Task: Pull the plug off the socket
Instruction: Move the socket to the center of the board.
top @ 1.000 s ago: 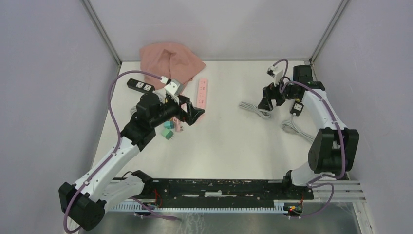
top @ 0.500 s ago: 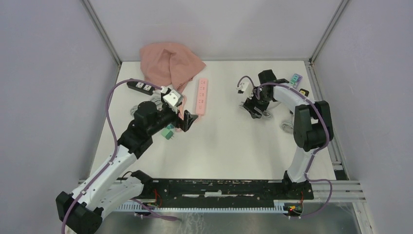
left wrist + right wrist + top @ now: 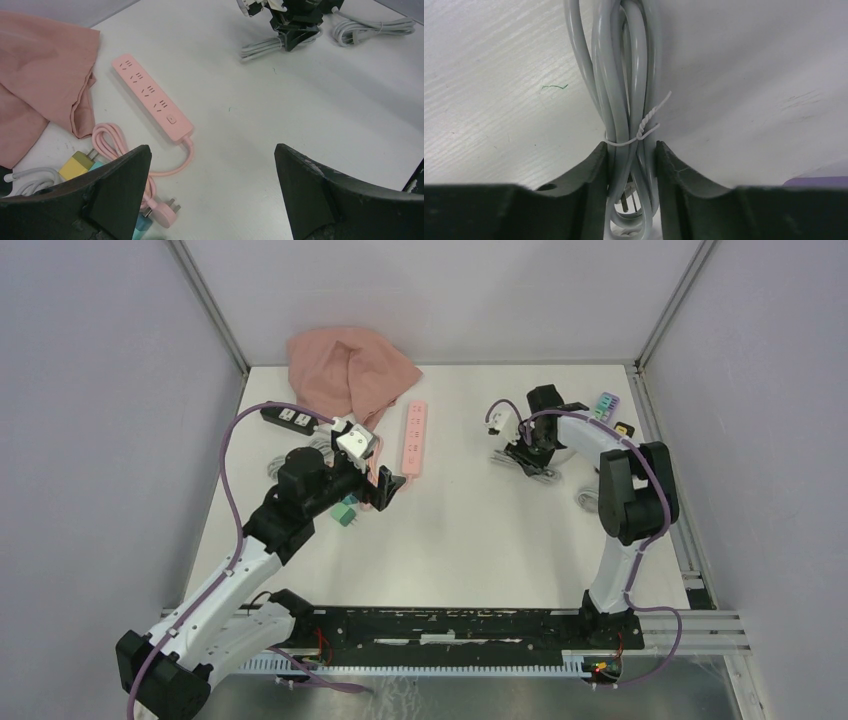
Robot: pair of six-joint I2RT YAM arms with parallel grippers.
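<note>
Right gripper (image 3: 631,150) pinches a tied grey cable bundle (image 3: 624,75).
Left gripper (image 3: 212,165) is spread wide and empty above the pink power strip (image 3: 150,95), with the pink cloth (image 3: 40,75) beside it; metal prongs (image 3: 629,202), likely a plug's, show low in the right grip.

The top view looks down from above and behind the arm bases, taking in the whole counter (image 3: 470,540). The left wrist view faces obliquely across it, past the pink power strip (image 3: 150,95) to the far grey cable bundle (image 3: 265,46). The right wrist view sits tight over that bundle, which all three share
</note>
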